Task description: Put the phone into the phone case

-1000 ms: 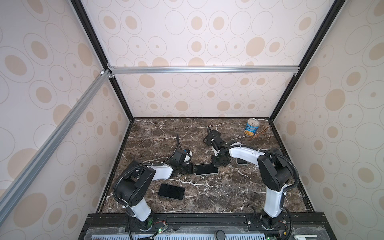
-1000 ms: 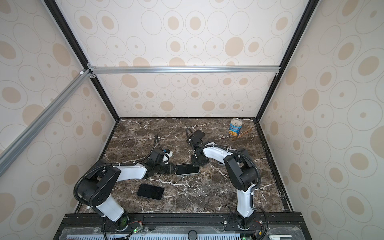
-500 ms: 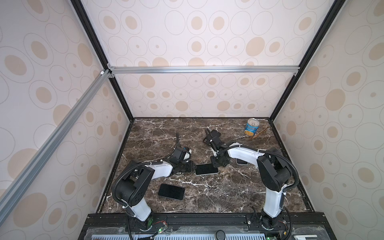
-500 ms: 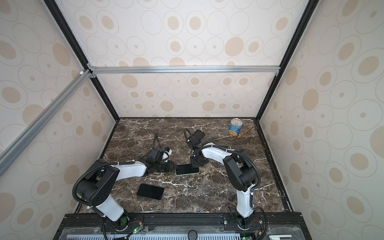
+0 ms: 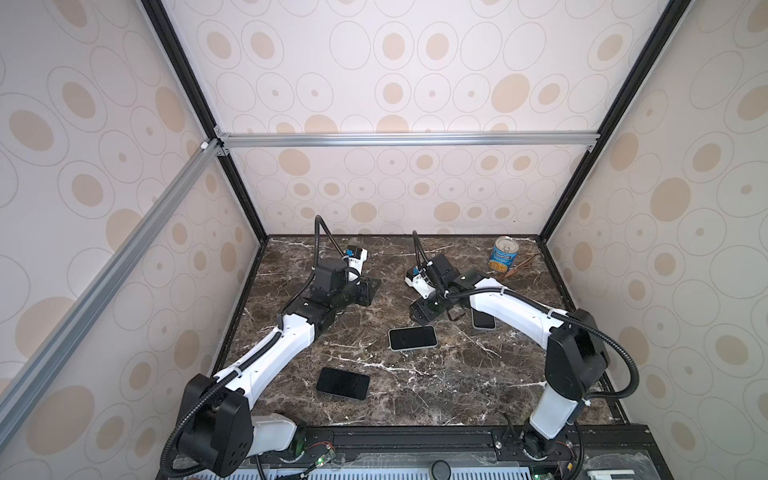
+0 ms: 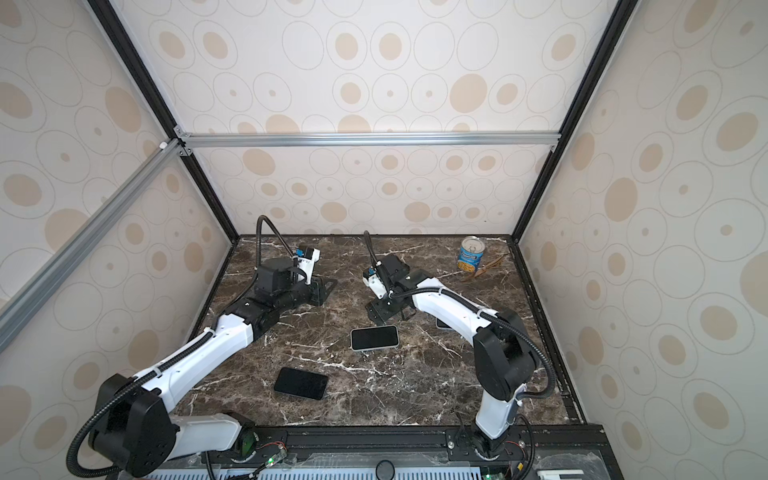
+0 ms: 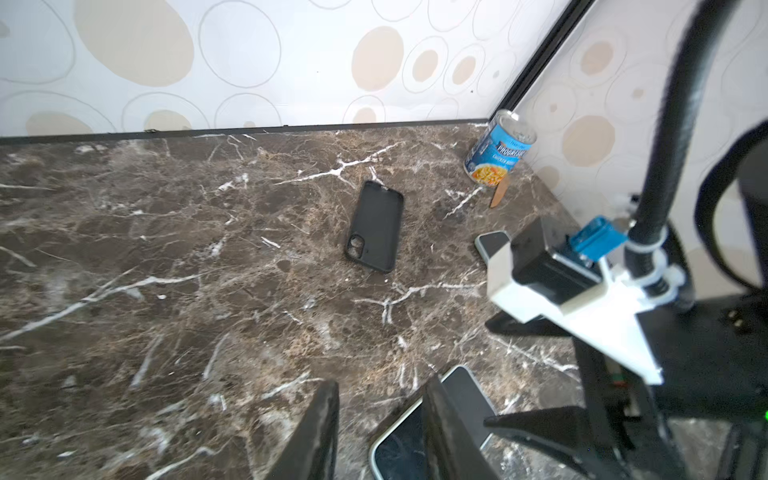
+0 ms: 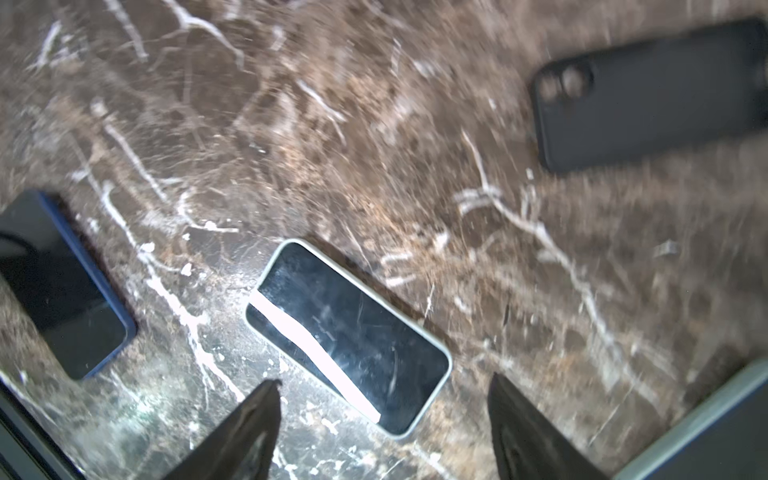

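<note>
The phone [image 5: 412,338] [image 6: 375,337], dark-screened with a pale rim, lies flat mid-table, and nothing holds it. The right wrist view shows the phone [image 8: 349,336] just ahead of my right gripper [image 8: 382,380] [image 5: 430,316], which stands wide open and empty. My left gripper [image 7: 380,386] [image 5: 368,291] is open, with bare marble between its fingers and the phone [image 7: 469,399] beside one finger. The black phone case [image 7: 375,226] [image 8: 648,95], with a camera cut-out, lies alone on the marble. I cannot make it out in the top views.
A dark phone with a blue rim [image 5: 343,383] [image 8: 62,291] lies near the front. Another phone [image 5: 483,319] [image 7: 492,245] sits under my right forearm. A soup can [image 5: 505,257] [image 7: 498,149] and a brown stick [image 5: 521,266] stand in the far right corner. Walls close three sides.
Both grippers have opened and let go of the phone's ends. The left arm has drawn back towards the far left. The phone stays where it lay.
</note>
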You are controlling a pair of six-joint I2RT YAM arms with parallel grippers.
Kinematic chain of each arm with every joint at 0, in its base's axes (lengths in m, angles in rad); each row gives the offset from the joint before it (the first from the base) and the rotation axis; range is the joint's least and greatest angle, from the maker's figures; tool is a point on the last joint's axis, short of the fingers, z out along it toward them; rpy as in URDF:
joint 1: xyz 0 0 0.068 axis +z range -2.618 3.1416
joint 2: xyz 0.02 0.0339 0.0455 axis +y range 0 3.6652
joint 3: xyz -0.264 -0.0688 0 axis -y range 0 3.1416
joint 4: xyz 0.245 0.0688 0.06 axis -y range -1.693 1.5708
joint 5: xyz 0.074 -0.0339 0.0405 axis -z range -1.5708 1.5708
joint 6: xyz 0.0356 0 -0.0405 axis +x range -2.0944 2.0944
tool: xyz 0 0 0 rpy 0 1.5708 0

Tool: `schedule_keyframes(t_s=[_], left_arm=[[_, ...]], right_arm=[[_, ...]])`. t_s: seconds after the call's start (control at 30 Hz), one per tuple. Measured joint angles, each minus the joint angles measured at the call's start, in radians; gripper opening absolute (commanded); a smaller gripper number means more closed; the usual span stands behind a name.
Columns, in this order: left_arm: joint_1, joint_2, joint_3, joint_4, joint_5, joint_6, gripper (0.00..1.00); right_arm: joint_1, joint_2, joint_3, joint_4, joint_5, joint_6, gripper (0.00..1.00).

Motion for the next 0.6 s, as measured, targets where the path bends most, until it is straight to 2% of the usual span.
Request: schedule_keyframes(t_s=[0.1, 0.2, 0.33, 0.57, 0.6], left_arm=[[0.000, -0.052, -0.061, 0.004, -0.022, 0.048, 0.43], [0.003, -0.115, -0.103, 0.018, -0.050, 0.089, 0.56], [0.005, -0.209, -0.150, 0.063, -0.100, 0.119, 0.65], [0.006, -0.264, -0.187, 0.118, -0.130, 0.136, 0.72], [0.006, -0.264, -0.187, 0.119, -0.130, 0.136, 0.72]], right_arm=[[-0.003, 0.046, 0.017, -0.004, -0.012, -0.110, 0.86], [-0.005, 0.101, 0.007, -0.010, -0.055, -0.246, 0.88], [-0.006, 0.113, -0.097, 0.023, -0.126, -0.429, 0.91], [-0.004, 0.130, -0.106, 0.027, -0.151, -0.559, 0.95], [-0.003, 0.140, -0.096, 0.027, -0.152, -0.568, 1.00]])
